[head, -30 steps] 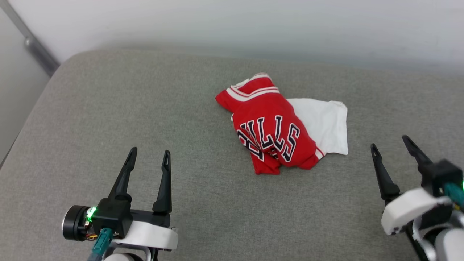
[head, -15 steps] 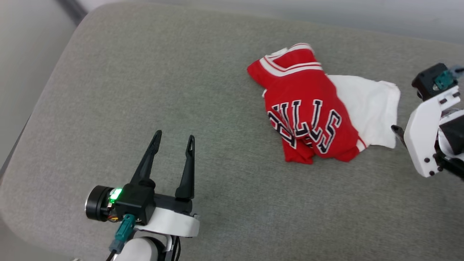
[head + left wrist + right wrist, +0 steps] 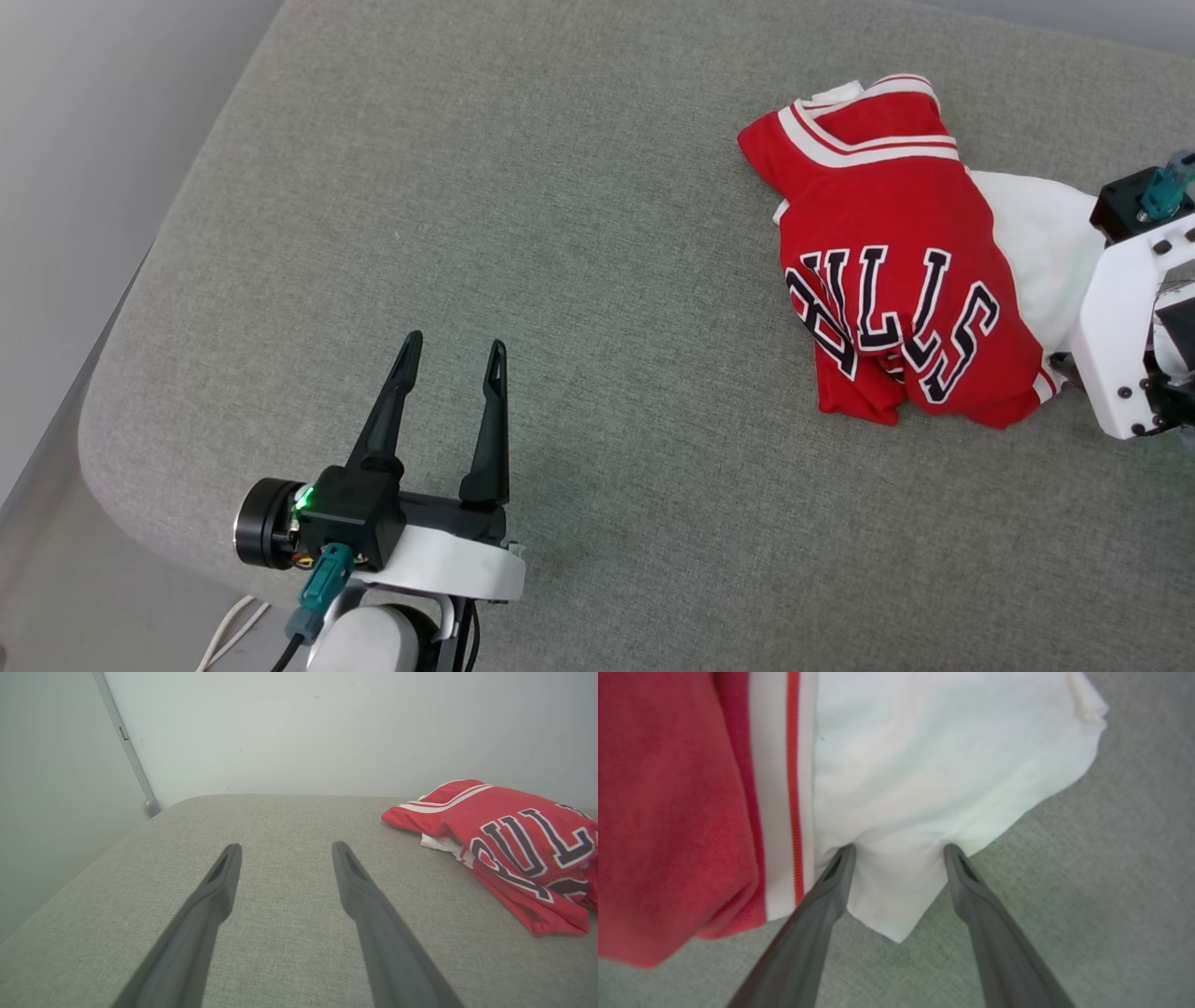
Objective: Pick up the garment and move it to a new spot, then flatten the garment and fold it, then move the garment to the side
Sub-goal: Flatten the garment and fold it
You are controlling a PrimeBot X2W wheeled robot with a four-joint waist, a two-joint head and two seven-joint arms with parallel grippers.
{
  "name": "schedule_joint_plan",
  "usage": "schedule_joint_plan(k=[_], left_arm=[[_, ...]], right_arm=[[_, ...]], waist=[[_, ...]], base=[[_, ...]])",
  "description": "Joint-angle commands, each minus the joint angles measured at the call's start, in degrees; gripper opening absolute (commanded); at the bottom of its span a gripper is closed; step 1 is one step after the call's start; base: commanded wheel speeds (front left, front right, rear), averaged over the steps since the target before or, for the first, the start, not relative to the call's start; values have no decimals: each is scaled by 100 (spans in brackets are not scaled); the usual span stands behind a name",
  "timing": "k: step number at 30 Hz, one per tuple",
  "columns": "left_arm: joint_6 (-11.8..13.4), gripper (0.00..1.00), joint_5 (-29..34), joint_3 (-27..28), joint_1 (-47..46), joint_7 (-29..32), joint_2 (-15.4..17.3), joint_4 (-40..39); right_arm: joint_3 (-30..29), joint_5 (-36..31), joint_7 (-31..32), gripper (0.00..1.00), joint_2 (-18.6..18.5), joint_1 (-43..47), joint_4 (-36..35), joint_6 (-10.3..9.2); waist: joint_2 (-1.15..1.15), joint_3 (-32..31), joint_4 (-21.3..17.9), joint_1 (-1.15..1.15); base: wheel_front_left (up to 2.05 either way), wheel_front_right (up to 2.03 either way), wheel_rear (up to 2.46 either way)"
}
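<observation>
Crumpled red Bulls jersey T-shirt lies at the far right of a grey upholstered surface. Right gripper, fingers spread wide, straddles a corner of its white sleeve, tips on the cloth. Left gripper hovers at near left, fingers spread, well apart from the shirt.

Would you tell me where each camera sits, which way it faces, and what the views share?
Head view: on the head, looking down at the garment on the cushion; open left gripper lower left, right arm at the right edge.
Left wrist view: on the left wrist, looking along its fingers across the cushion to the wall.
Right wrist view: on the right wrist, looking down; open right gripper straddles the sleeve's corner.
Shared: all three show the garment.
</observation>
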Motion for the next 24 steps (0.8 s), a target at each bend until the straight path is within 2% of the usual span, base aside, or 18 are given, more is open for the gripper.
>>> schedule_joint_plan(k=[1,3,11,16,21,24], left_arm=[[-41,100,47,30,41,-14,-48,11],[-76,100,77,90,101,-15,-71,48],[-180,100,219,331,231,-15,-88,165],[-254,100,283,419,337,-15,-93,221],[-336,100,327,491,327,-15,-91,250],[-342,100,344,542,294,-15,-105,251]], right_arm=[[205,38,-44,36,53,353,236,-3],[244,46,-147,0,2,454,311,-3],[-113,-140,-628,0,-289,511,434,-5],[-664,-108,-843,0,-362,677,490,-5],[-1123,-394,-982,0,-623,987,566,-5],[-1455,-565,-1086,0,-635,1196,671,-4]], waist=[[0,-13,15,-1],[0,-65,-8,-1],[0,-431,-389,-1],[0,-650,-686,-1],[0,-681,-919,-1],[0,-663,-1022,-1]], base=[[0,0,0],[0,0,0],[0,0,0],[0,0,0],[0,0,0],[0,0,0]])
